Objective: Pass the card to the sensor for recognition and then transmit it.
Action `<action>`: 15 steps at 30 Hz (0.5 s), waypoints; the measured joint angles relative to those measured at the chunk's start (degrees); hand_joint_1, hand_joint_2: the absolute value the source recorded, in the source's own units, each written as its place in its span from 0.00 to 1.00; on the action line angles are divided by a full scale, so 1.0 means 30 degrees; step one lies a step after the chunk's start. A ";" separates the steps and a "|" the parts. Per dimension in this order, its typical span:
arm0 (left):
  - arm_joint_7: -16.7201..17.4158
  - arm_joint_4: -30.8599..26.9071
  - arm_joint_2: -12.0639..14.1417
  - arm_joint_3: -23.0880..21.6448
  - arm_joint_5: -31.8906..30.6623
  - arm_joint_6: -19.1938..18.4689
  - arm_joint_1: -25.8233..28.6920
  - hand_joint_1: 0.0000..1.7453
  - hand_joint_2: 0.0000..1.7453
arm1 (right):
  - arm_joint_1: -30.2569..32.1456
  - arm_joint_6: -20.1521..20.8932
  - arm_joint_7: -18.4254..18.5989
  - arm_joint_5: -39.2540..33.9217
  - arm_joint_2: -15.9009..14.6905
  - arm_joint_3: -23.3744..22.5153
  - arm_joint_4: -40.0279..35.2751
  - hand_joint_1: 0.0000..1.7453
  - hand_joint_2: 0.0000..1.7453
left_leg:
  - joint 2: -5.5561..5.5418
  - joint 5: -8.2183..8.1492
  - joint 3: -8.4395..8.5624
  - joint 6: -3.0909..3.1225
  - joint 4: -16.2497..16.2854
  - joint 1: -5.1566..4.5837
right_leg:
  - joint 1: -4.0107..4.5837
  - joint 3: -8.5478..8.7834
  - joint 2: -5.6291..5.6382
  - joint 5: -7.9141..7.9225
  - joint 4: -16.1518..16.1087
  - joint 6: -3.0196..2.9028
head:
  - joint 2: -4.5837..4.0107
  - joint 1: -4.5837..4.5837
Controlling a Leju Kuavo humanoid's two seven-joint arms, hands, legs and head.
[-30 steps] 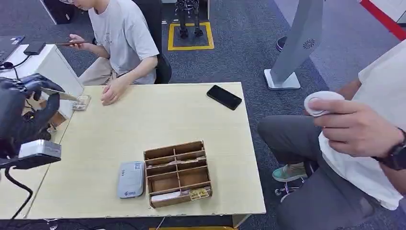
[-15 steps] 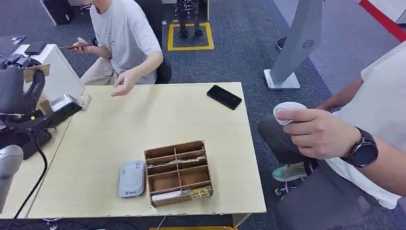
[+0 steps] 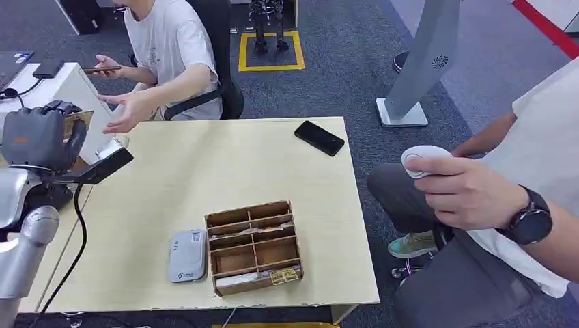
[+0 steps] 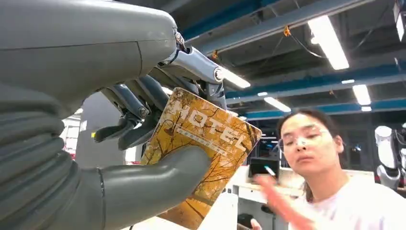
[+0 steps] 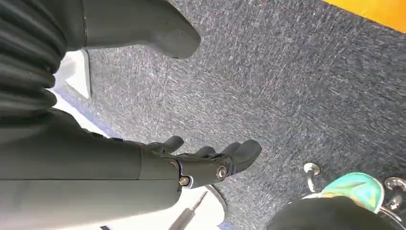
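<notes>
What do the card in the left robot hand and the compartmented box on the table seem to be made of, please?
The yellow printed card looks like glossy plastic or coated paper, thin with rounded corners. The brown divided box looks like unfinished wood or thick cardboard, matte with thin slats.

The card [image 4: 201, 143] in the left hand [image 4: 119, 158] looks like glossy printed plastic, gold and brown. The hand's thumb is smooth matt grey plastic, its fingers [image 4: 139, 103] dark with bare metal links. The table [image 3: 205, 171] is pale matt wood laminate; the compartment box [image 3: 254, 246] is raw brown board. The phone [image 3: 319, 139] is glossy black. The floor [image 5: 287, 86] is rough grey-blue carpet. The right hand [image 5: 191, 165] is matt dark plastic.
</notes>
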 joint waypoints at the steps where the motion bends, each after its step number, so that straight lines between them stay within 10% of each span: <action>1: -0.0022 0.0058 -0.0044 -0.0007 0.0022 -0.0007 0.0000 1.00 1.00 | -0.0022 -0.0007 -0.0080 0.0000 -0.0007 0.0000 0.0000 0.00 1.00 | 0.0000 0.0000 0.0000 0.0000 0.0000 0.0000 | 0.0000 0.0000 0.0001 0.0001 0.0000 -0.0001 | 0.0000 -0.0007; 15: -0.0597 0.0240 -0.0458 -0.0007 0.0984 0.0036 -0.0018 1.00 1.00 | -0.0452 -0.0138 -0.0458 0.0000 -0.0007 0.0007 0.0575 0.00 1.00 | -0.0001 0.0001 -0.0008 -0.0001 0.0000 0.0002 | 0.0001 -0.0001 0.0001 0.0005 0.0001 -0.0007 | 0.0000 -0.0007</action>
